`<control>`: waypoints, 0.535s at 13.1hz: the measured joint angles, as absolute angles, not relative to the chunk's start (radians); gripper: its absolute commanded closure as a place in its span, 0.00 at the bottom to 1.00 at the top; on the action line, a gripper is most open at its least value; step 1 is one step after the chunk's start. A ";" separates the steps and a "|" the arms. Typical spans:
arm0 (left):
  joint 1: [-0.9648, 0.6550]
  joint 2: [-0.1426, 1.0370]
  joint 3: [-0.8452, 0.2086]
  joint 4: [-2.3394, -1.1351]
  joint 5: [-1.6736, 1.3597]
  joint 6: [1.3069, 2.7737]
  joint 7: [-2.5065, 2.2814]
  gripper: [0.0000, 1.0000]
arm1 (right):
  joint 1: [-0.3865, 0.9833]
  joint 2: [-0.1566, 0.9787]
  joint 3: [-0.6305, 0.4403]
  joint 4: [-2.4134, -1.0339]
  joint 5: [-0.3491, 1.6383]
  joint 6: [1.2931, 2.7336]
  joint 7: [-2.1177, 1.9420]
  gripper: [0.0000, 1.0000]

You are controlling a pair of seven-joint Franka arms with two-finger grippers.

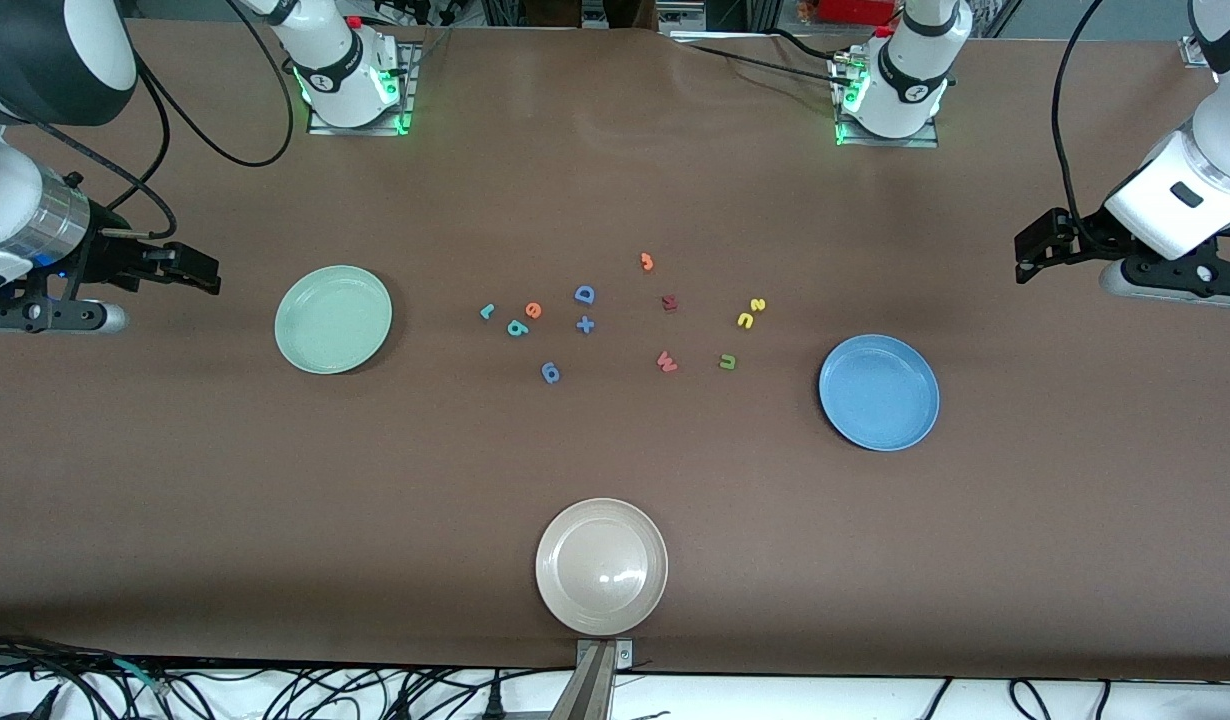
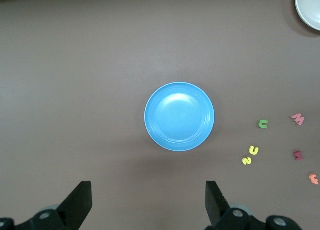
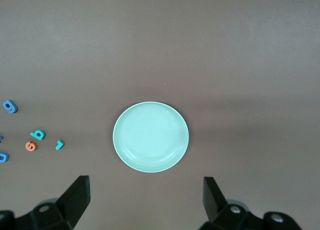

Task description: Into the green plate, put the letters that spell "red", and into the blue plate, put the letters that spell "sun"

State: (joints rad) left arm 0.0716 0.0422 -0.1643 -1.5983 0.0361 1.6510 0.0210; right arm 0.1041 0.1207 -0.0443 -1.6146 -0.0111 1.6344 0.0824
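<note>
While both sets of jaws stand spread wide and empty, the left gripper (image 2: 148, 205) hangs high over the surface near the blue plate (image 1: 879, 392), and the right gripper (image 3: 146, 202) hangs likewise near the green plate (image 1: 333, 319); neither arm has yet begun, so the task looks to be at its very start. Both plates are bare. Between them lie the letters: the teal "r" (image 1: 487, 311), orange "e" (image 1: 533, 310) and teal "d" (image 1: 517, 328) toward the green plate, the yellow "s" (image 1: 758, 305), yellow "n" (image 1: 745, 320) and olive "u" (image 1: 727, 362) toward the blue plate. Next, I judge, one arm must descend on a tiny letter with a precise pinch.
</note>
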 measured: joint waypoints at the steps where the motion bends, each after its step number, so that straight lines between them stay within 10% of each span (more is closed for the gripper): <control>1: 0.072 0.042 -0.164 -1.598 0.036 1.651 0.021 0.00 | 0.104 0.121 -0.044 -1.615 -0.011 1.634 0.082 0.00; 7: 0.072 0.038 -0.166 -1.598 0.036 1.626 0.021 0.00 | 0.103 0.121 -0.044 -1.615 -0.011 1.634 0.082 0.00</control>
